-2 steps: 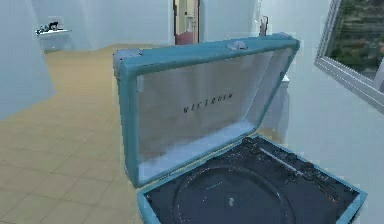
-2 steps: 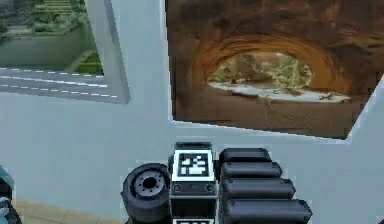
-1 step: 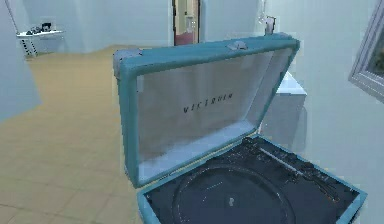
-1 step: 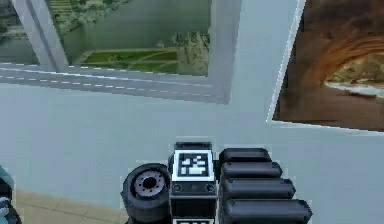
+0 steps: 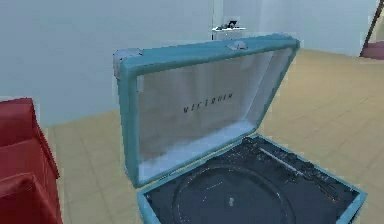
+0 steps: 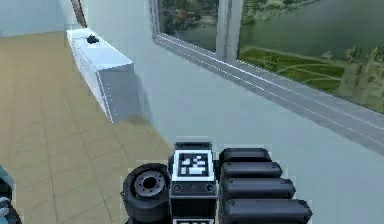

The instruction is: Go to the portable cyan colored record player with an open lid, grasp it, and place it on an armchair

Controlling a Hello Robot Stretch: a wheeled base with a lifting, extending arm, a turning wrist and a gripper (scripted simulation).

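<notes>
Forward view: cyan open-lid record player (image 5: 215, 110) centre | red armchair (image 5: 22, 160) lower left | arm side view: gripper (image 6: 150, 192) bottom centre, can't tell if holding anything

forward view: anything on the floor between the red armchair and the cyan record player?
Nothing. In the forward view, bare tan floor runs between the red armchair at the left edge and the cyan record player.
</notes>
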